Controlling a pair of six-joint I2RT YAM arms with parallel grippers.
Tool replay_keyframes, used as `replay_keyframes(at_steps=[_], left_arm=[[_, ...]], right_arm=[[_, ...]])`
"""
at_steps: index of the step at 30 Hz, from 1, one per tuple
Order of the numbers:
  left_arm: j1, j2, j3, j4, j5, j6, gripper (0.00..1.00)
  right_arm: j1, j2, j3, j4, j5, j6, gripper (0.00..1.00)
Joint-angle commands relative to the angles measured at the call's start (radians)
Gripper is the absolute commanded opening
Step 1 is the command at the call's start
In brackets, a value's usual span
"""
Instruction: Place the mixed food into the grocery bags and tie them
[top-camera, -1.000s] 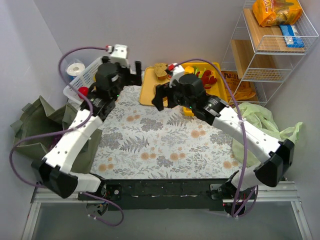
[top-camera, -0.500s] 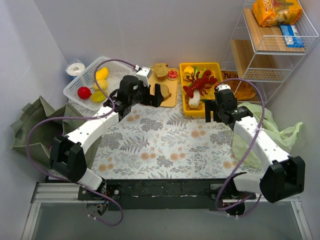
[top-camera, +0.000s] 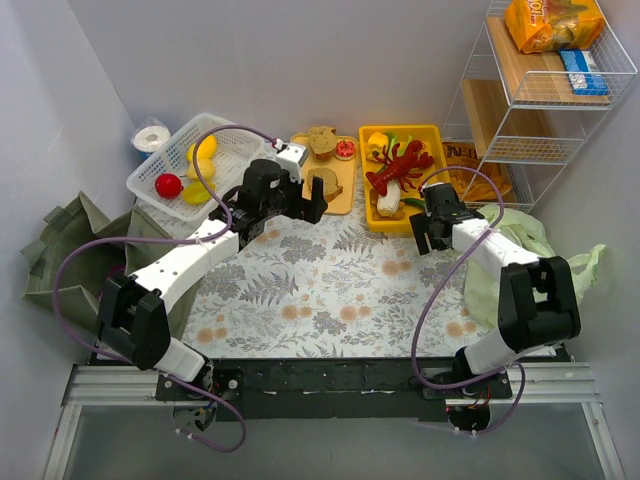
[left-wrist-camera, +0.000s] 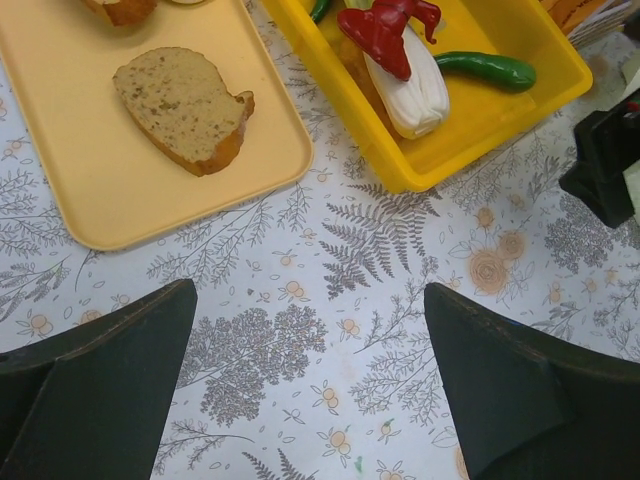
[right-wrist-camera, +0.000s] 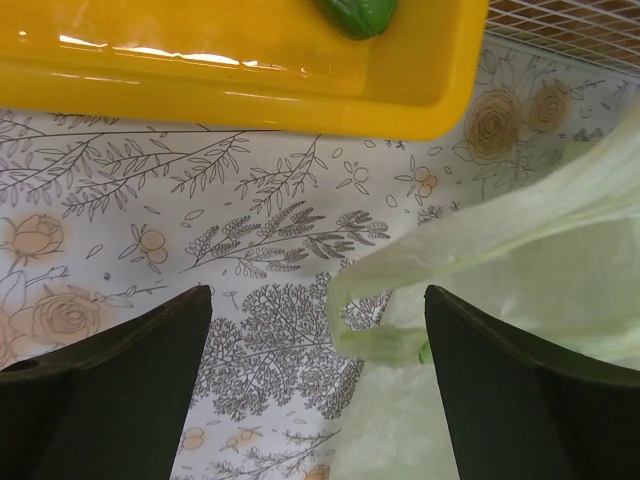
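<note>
Floral-print tablecloth (top-camera: 330, 290) is my work area. A dark olive-grey fabric tote (top-camera: 70, 250) is slumped off its left edge and a thin crinkly pale-green plastic bag (top-camera: 520, 235) is slumped off its right. I see no food in either, so I read this as the very start. Both claws are spread wide with nothing in them. The left gripper (top-camera: 312, 198) hovers over the cloth just in front of the pale-orange flat tray (left-wrist-camera: 100, 190). The right gripper (top-camera: 427, 235) hovers just in front of the deep yellow plastic bin (left-wrist-camera: 470, 140), right beside the plastic bag. On the right wrist view a folded lip of that bag pokes in from the right, its tip under the gap between the fingers. My guess at the step: pinch that lip and lift the mouth open. To do it well I'd come down with one finger on either side of the fold, catch a single layer, not pin the film to the cloth, and stay off the bin wall. The food is on the tray, in the white basket and in the bin. The red plastic lobster (top-camera: 400, 165) lies diagonally, claws toward the far right corner as far as I can tell, its tail end over the white ribbed piece (left-wrist-camera: 410, 90). The green pepper (left-wrist-camera: 485, 68) lies with its long axis roughly along the near wall; I'd grip across it. A brown bread slice (left-wrist-camera: 185, 105) lies flat on the tray.
</note>
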Motion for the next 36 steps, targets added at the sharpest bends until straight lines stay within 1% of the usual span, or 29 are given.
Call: replay_keyframes(at_steps=[1,4,6,10,11,13,14,16,17,19,20,21,23,24,26,27,29,30,32,33,35,36], left_arm=[[-0.016,-0.056,-0.008,0.01,-0.014,0.021,0.98],[-0.016,-0.055,-0.009,0.012,-0.023,0.026,0.98],[-0.016,-0.056,-0.009,0.012,-0.026,0.03,0.98],[-0.016,-0.048,-0.012,0.012,-0.035,0.034,0.98],[-0.016,-0.05,-0.012,0.014,-0.037,0.037,0.98],[-0.016,-0.047,-0.012,0.012,-0.038,0.038,0.98],[-0.016,-0.045,-0.012,0.014,-0.04,0.038,0.98],[-0.016,-0.044,-0.012,0.012,-0.041,0.04,0.98],[-0.016,-0.044,-0.012,0.014,-0.04,0.038,0.98],[-0.016,-0.044,-0.012,0.014,-0.038,0.038,0.98],[-0.016,-0.041,-0.012,0.012,-0.037,0.04,0.98],[-0.016,-0.042,-0.012,0.014,-0.032,0.04,0.98],[-0.016,-0.042,-0.012,0.01,-0.032,0.04,0.98],[-0.016,-0.045,-0.012,0.01,-0.032,0.041,0.98],[-0.016,-0.048,-0.011,0.009,-0.031,0.05,0.98],[-0.016,-0.05,-0.011,0.007,-0.029,0.055,0.98],[-0.016,-0.059,-0.011,0.004,-0.032,0.072,0.98],[-0.016,-0.061,-0.009,0.003,-0.034,0.076,0.98],[-0.016,-0.07,-0.008,-0.005,-0.038,0.107,0.98],[-0.016,-0.076,-0.009,-0.006,-0.044,0.116,0.98],[-0.016,-0.097,-0.018,-0.008,-0.079,0.153,0.98],[-0.016,-0.105,-0.025,-0.003,-0.095,0.159,0.98]], right_arm=[[-0.014,0.079,0.006,0.082,0.004,-0.063,0.93],[-0.017,0.123,0.024,0.085,-0.02,-0.057,0.86],[-0.016,0.137,0.026,0.082,-0.05,-0.047,0.77],[-0.016,0.152,0.014,0.079,-0.079,-0.028,0.68],[-0.016,0.154,0.012,0.079,-0.085,-0.027,0.61],[-0.017,0.16,0.012,0.071,-0.108,-0.017,0.52],[-0.016,0.161,0.017,0.07,-0.12,-0.013,0.44],[-0.016,0.16,0.023,0.05,-0.171,-0.004,0.36],[-0.016,0.149,0.023,0.047,-0.189,-0.001,0.26],[-0.016,0.131,0.023,0.035,-0.252,0.009,0.16],[-0.016,0.108,0.021,0.034,-0.277,0.012,0.09],[-0.013,0.097,0.017,0.03,-0.33,0.015,0.07],[-0.01,0.056,0.017,0.007,-0.388,0.022,0.01],[-0.002,0.045,0.02,-0.001,-0.459,0.024,0.01],[0.01,0.005,0.029,-0.033,-0.528,0.029,0.01],[0.029,-0.006,0.035,-0.048,-0.591,0.03,0.01],[0.056,-0.041,0.064,-0.088,-0.632,0.044,0.01],[0.087,-0.05,0.078,-0.099,-0.678,0.048,0.01],[0.125,-0.072,0.121,-0.117,-0.723,0.059,0.01],[0.172,-0.075,0.136,-0.127,-0.761,0.065,0.01],[0.223,-0.073,0.182,-0.127,-0.787,0.065,0.01],[0.275,-0.067,0.198,-0.116,-0.815,0.09,0.01]])
